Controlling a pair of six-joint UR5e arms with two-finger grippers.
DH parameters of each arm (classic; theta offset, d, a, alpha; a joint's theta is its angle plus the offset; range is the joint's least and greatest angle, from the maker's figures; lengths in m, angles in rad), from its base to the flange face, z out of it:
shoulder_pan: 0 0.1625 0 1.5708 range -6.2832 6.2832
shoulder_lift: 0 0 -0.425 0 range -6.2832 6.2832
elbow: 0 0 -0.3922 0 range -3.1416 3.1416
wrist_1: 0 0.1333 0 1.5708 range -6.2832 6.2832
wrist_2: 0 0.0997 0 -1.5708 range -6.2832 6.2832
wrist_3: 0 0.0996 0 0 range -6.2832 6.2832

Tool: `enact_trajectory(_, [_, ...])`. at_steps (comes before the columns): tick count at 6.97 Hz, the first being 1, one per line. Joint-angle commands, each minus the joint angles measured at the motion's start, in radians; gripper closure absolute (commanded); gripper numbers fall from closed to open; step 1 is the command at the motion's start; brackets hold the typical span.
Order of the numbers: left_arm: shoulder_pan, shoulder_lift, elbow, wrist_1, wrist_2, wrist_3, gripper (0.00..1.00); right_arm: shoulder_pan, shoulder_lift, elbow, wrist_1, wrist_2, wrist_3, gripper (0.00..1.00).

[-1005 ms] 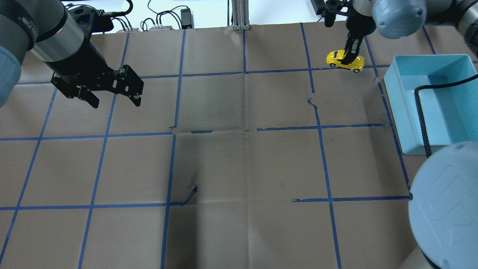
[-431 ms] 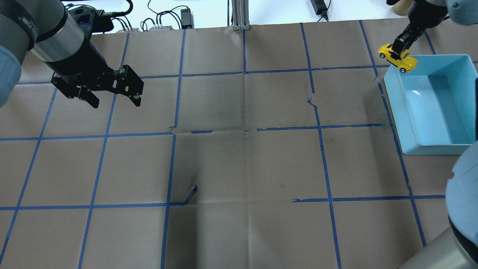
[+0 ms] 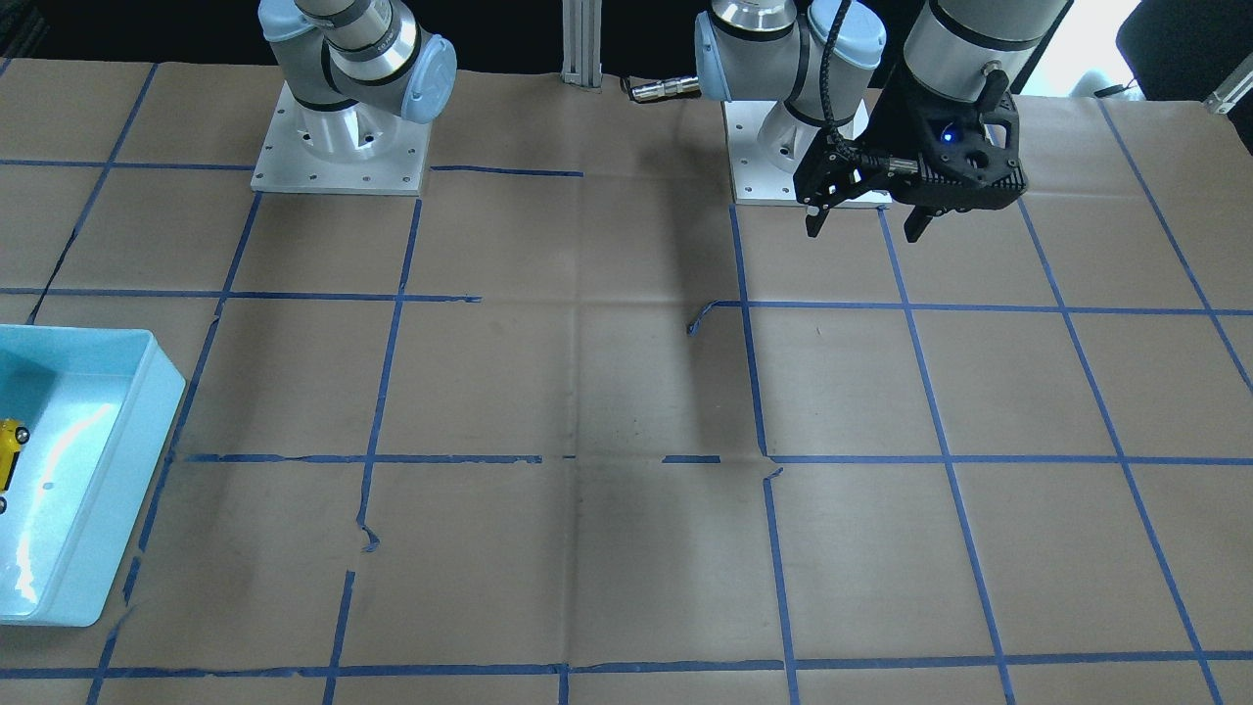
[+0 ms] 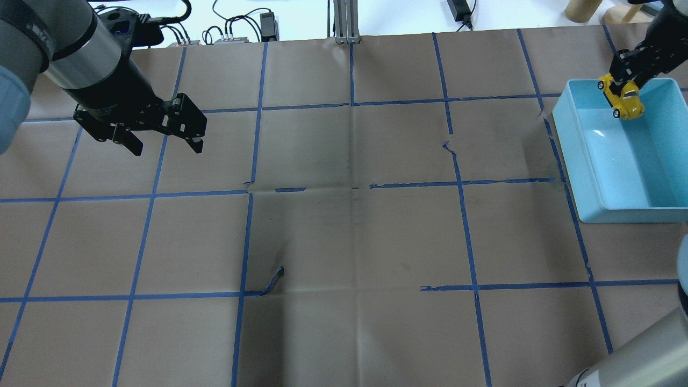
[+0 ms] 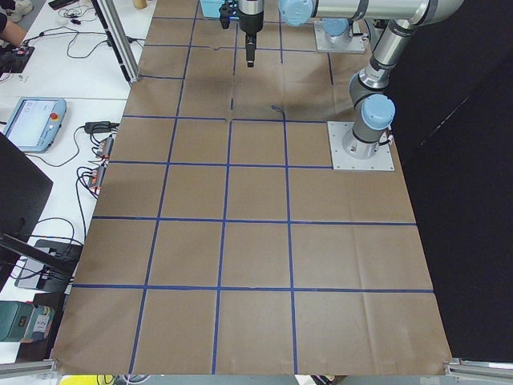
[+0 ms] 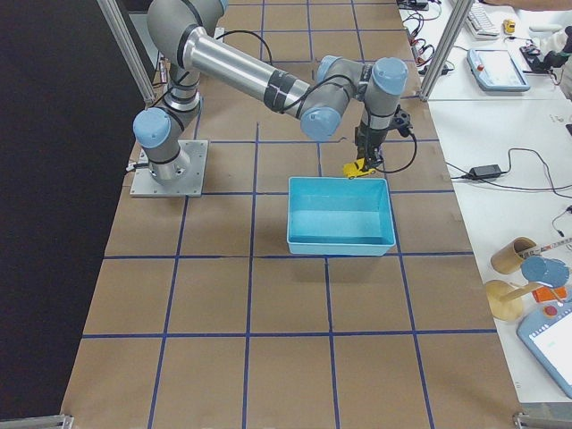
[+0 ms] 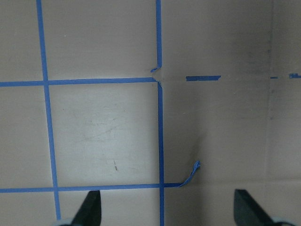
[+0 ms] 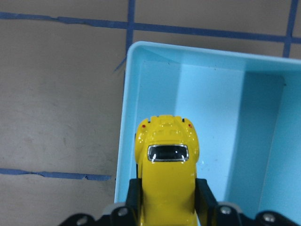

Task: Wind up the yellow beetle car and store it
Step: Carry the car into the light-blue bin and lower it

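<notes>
The yellow beetle car [image 4: 622,98] is small and bright yellow with black wheels. My right gripper [image 4: 623,88] is shut on it and holds it in the air over the far left corner of the light blue bin [image 4: 571,161]. In the right wrist view the car [image 8: 167,174] sits between the fingers [image 8: 205,197], its end pointing into the bin [image 8: 125,117]. The car also shows in the front view [image 3: 8,450] and the right side view [image 6: 359,167]. My left gripper [image 4: 165,148] is open and empty above the table at the left; it also shows in the front view [image 3: 863,233].
The table is covered in brown paper with a blue tape grid. A loose curl of tape [image 4: 274,279] sticks up near the middle. Cables and power bricks [image 4: 236,32] lie beyond the far edge. Cardboard tubes [image 4: 583,8] stand at the far right corner.
My right gripper has carried the car to the right, from above the table's far right square to over the bin, turning it. The left arm has not moved.
</notes>
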Motion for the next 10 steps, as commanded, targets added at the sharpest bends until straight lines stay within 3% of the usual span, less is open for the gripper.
enact_trajectory(1, [0.0, 0.0, 0.0, -0.002, 0.0, 0.002, 0.0, -0.05, 0.002, 0.062, -0.035, 0.012, 0.114, 0.79])
enact_trajectory(2, [0.0, 0.0, 0.0, -0.002, 0.0, 0.0, 0.0, -0.096, 0.009, 0.141, -0.126, 0.072, 0.114, 0.78])
enact_trajectory(3, [0.0, 0.0, 0.0, 0.0, 0.0, 0.0, 0.0, -0.134, 0.011, 0.224, -0.29, 0.074, 0.096, 0.77])
enact_trajectory(5, [0.0, 0.0, 0.0, 0.0, -0.002, 0.0, 0.0, -0.138, 0.019, 0.307, -0.365, 0.073, 0.007, 0.71])
enact_trajectory(6, [0.002, 0.0, 0.0, -0.002, 0.0, 0.002, 0.0, -0.141, 0.017, 0.323, -0.365, 0.073, -0.01, 0.6])
enact_trajectory(7, [0.002, 0.0, 0.0, -0.002, 0.0, 0.002, 0.0, -0.141, 0.017, 0.324, -0.365, 0.074, -0.038, 0.26])
enact_trajectory(8, [0.002, 0.0, 0.0, -0.002, 0.0, 0.002, 0.0, -0.141, 0.019, 0.324, -0.363, 0.064, -0.082, 0.01])
enact_trajectory(10, [0.002, -0.002, 0.002, 0.003, -0.005, 0.003, 0.0, -0.141, 0.011, 0.309, -0.351, 0.056, -0.084, 0.0])
